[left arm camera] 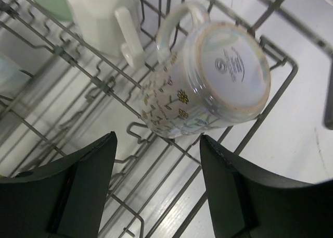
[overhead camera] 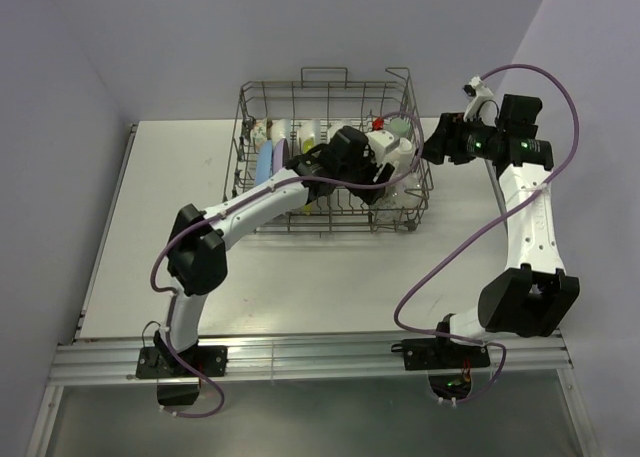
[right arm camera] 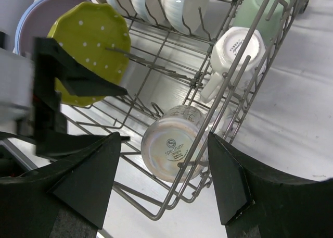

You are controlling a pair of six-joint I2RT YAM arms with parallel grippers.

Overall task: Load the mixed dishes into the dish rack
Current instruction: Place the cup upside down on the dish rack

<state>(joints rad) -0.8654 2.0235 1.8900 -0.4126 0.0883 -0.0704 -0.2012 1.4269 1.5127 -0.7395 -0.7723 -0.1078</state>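
Left wrist view: at the bottom of the frame the left jaws stand apart and empty over the floor wires of the dish rack [left arm camera: 270, 105]. Just beyond them, right of centre, the floral mug [left arm camera: 208, 82] lies on its side, its base to the camera, its long axis running upper right to lower left, its handle uppermost. Farther, at upper left, sit a white mug [left arm camera: 99, 14] and a pale green cup [left arm camera: 49, 1]. The right jaws, likewise apart and empty, hang outside the rack wall, so the left arm is nearer.
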